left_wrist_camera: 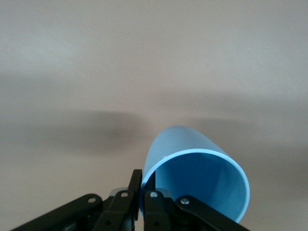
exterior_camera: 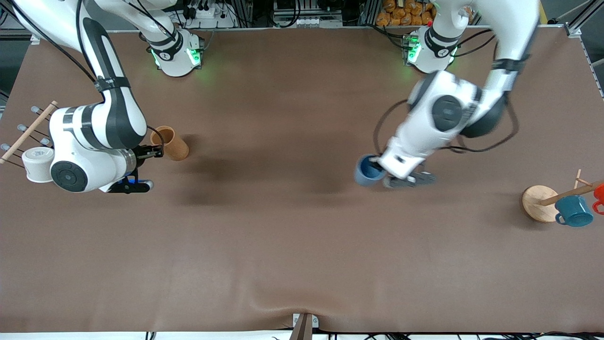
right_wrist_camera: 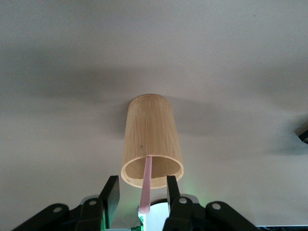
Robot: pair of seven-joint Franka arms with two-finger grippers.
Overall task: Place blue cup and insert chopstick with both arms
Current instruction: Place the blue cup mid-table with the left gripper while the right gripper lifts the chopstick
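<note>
1. Nearest to the front camera you see the teal mug, hanging on a rack.
2. Your left gripper is clamped on the blue cup's rim, above the table.
3. Your right gripper stands beside the brown cup, fingers on each side of the pink chopstick in that cup; they do not pinch it yet.

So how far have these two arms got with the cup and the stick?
Nothing looks finished yet. In hand: the left gripper is shut on the rim of the small light-blue plastic cup, carried tilted over the middle of the brown table. The right gripper straddles the thin pale pink chopstick, which sits in the brown cylindrical wooden cup. Left: setting the blue cup down and putting the chopstick into it.
</note>
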